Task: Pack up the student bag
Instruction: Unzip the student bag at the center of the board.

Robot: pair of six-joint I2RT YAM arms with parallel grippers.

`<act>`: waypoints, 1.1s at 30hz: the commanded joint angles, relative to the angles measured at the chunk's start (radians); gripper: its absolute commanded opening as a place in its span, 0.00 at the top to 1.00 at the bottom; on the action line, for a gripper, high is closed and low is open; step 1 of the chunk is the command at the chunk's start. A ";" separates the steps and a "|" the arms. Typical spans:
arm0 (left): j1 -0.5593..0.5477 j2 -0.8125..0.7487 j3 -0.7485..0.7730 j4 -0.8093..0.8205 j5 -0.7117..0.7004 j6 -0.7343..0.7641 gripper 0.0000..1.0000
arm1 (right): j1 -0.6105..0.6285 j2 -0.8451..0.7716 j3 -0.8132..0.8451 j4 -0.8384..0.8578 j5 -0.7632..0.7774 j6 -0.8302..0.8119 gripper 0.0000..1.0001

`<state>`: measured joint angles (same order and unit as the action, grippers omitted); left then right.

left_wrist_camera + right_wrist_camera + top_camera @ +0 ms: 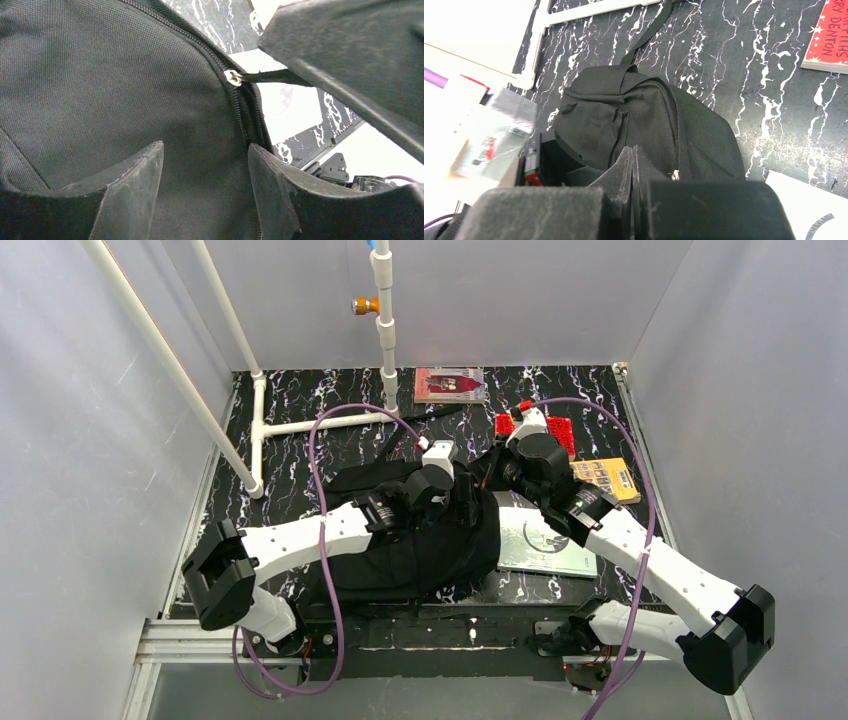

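The student bag (420,545), a large black fabric backpack, lies in the middle of the table, partly under both arms. My left gripper (452,490) is open, its fingers (135,180) just over the bag's fabric (100,90) beside the partly open zipper. The silver zipper slider (232,78) has a black pull (270,76) that runs into my right gripper (487,475). In the right wrist view that gripper (632,150) is shut, above the bag (634,115), with the slider (674,175) beside its fingers. How the pull sits between the jaws is hidden.
A white book (545,545) lies right of the bag under my right arm. A yellow book (605,478) and a red one (560,430) lie behind it. Another red book (450,385) lies at the back. A white pipe frame (300,425) stands at the back left.
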<state>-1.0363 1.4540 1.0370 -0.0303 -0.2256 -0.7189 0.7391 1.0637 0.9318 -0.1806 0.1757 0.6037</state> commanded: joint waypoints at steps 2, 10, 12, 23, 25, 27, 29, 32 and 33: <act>-0.001 0.039 0.031 0.007 -0.039 -0.009 0.37 | 0.000 -0.025 0.028 0.076 -0.027 0.027 0.99; -0.001 0.066 0.022 0.067 -0.036 -0.013 0.21 | 0.000 -0.040 0.009 0.063 -0.013 0.047 0.99; -0.001 0.074 0.023 0.057 -0.064 0.012 0.26 | 0.000 -0.044 0.011 0.056 -0.009 0.048 0.99; 0.010 -0.066 -0.048 0.010 -0.062 0.236 1.00 | 0.000 -0.064 0.022 -0.028 0.055 0.010 0.99; 0.010 -0.147 -0.113 0.063 -0.019 0.290 1.00 | 0.000 -0.061 0.033 -0.044 0.062 -0.013 0.99; 0.010 -0.215 -0.161 0.066 0.028 0.332 1.00 | 0.000 -0.035 0.065 -0.059 0.052 -0.048 0.99; 0.010 -0.259 -0.190 0.049 0.097 0.377 1.00 | 0.000 0.013 0.103 -0.063 0.020 -0.085 0.99; 0.010 -0.291 -0.209 0.036 0.192 0.449 1.00 | 0.000 0.109 0.171 -0.060 -0.039 -0.131 0.99; 0.010 -0.297 -0.215 0.036 0.213 0.465 1.00 | 0.000 0.141 0.192 -0.055 -0.056 -0.140 0.99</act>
<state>-1.0290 1.2041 0.8474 0.0109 -0.1410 -0.3836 0.7380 1.1103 1.0096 -0.2790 0.1753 0.5488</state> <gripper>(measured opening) 0.012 0.030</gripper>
